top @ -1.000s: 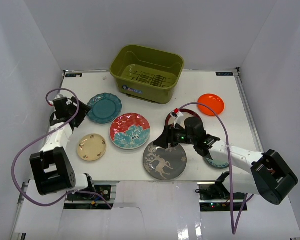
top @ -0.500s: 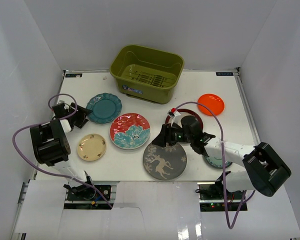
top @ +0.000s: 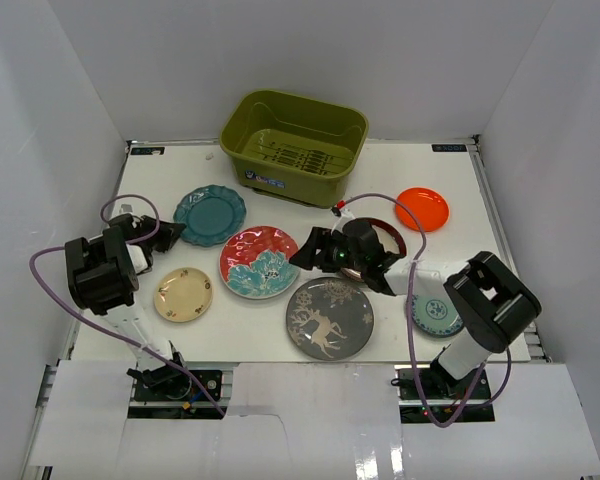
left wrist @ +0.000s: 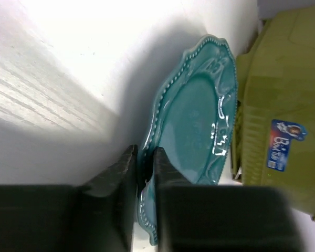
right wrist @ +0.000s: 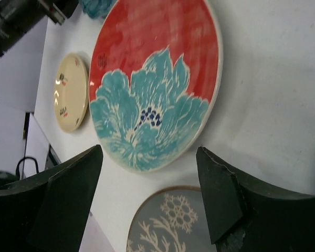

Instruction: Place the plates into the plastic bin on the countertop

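Overhead view: bright, even, diffuse light from above. The white countertop (top: 450,170) carries only soft, short shadows.

My left wrist view: the countertop blows out to near white at upper left. A heavy shadow lies beside the teal plate (left wrist: 199,121), whose glaze shows small specular glints. My left fingers (left wrist: 110,210) render black and blurred.

My right wrist view: my right fingers (right wrist: 52,199) are likewise dark and soft. The red plate (right wrist: 157,89) stays sharp.

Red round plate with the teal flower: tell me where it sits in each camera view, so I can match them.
Top external: red plate centre-left, nearer the arms than the olive-green rectangular plastic bin.
Left wrist: not in it.
Right wrist: the red plate fills the upper middle.
Shared landmark: small round cream plate, just left of it in both.
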Action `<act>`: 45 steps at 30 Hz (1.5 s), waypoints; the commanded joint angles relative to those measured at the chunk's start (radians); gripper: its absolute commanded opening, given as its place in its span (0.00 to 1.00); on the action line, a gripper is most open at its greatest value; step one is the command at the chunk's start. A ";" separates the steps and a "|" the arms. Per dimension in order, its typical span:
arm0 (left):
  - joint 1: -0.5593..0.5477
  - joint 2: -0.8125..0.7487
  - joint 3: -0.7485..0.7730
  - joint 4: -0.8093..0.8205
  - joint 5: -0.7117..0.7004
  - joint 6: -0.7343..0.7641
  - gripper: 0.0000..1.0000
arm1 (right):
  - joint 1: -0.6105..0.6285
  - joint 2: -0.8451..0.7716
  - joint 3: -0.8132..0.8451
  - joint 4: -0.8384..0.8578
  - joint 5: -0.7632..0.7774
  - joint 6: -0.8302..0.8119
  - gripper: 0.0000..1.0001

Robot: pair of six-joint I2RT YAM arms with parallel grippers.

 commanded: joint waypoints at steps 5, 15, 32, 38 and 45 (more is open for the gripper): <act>0.005 -0.020 -0.038 0.064 0.007 -0.032 0.00 | -0.014 0.091 0.105 0.027 0.195 0.018 0.82; 0.011 -0.349 -0.081 0.024 0.004 -0.083 0.00 | -0.035 0.293 0.246 0.008 0.021 0.022 0.73; -0.027 -0.834 0.004 -0.079 0.137 -0.271 0.00 | -0.034 0.313 0.219 0.213 -0.129 0.165 0.08; -0.245 -0.680 0.330 -0.186 0.030 -0.181 0.00 | -0.046 0.064 0.130 0.253 -0.154 0.174 0.08; -0.400 -0.318 0.737 -0.309 -0.058 -0.132 0.00 | -0.087 -0.200 -0.035 0.251 -0.177 0.203 0.08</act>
